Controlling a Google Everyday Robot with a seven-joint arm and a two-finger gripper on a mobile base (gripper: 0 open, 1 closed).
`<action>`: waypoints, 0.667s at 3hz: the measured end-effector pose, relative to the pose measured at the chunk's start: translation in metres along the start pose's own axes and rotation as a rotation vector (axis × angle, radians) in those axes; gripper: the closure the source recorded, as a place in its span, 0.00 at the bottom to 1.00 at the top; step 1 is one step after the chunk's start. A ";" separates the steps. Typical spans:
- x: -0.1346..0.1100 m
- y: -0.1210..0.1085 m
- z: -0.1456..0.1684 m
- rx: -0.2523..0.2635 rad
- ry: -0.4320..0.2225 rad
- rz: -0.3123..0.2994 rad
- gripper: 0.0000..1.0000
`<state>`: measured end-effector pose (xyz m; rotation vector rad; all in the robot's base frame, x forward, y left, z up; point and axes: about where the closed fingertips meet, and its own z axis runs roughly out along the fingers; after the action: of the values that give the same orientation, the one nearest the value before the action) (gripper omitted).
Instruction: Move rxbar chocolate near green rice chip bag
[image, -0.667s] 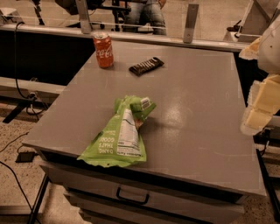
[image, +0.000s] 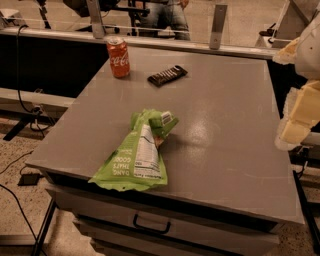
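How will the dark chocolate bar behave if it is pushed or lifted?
The rxbar chocolate lies flat and thin, so probably light and fairly stiff. Being flat, it should slide on the table, not roll. The gripper hangs off the table's right side, far from it.

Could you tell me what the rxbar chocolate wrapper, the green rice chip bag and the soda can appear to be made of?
The rxbar chocolate: probably plastic film, dark with a slight gloss. The green rice chip bag: thin crinkled film, judging by its creases and sheen. The soda can: likely metal, given its silvery rim. The gripper hangs at the view's far right, pale and padded-looking.
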<state>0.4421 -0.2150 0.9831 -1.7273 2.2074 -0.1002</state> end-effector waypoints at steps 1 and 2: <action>-0.021 -0.026 0.001 -0.009 -0.017 -0.066 0.00; -0.067 -0.083 0.009 -0.005 -0.064 -0.143 0.00</action>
<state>0.5359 -0.1708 1.0104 -1.8631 2.0395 -0.0728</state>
